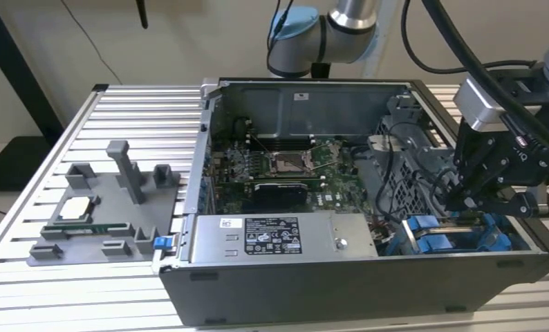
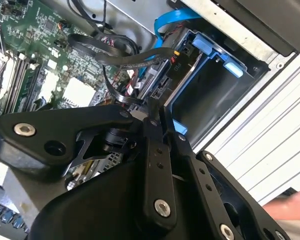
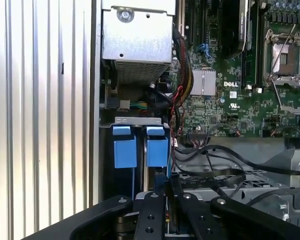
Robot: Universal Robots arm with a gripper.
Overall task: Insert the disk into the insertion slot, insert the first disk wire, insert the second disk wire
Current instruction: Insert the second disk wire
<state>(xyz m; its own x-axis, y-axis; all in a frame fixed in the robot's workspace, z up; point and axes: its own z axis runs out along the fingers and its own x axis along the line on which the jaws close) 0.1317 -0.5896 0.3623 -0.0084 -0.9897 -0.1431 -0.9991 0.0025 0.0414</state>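
While down over the drive bay, looks like wire work:
hand (image 1: 482,200): fingers together, pinching a wire maybe, can't tell
slot (image 3: 140,145): blue tabs showing

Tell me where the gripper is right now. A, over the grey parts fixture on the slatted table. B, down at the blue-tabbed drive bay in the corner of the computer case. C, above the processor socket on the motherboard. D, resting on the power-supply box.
B: in the exterior view the gripper hangs low over the drive bay with its blue tabs, at the case's corner.
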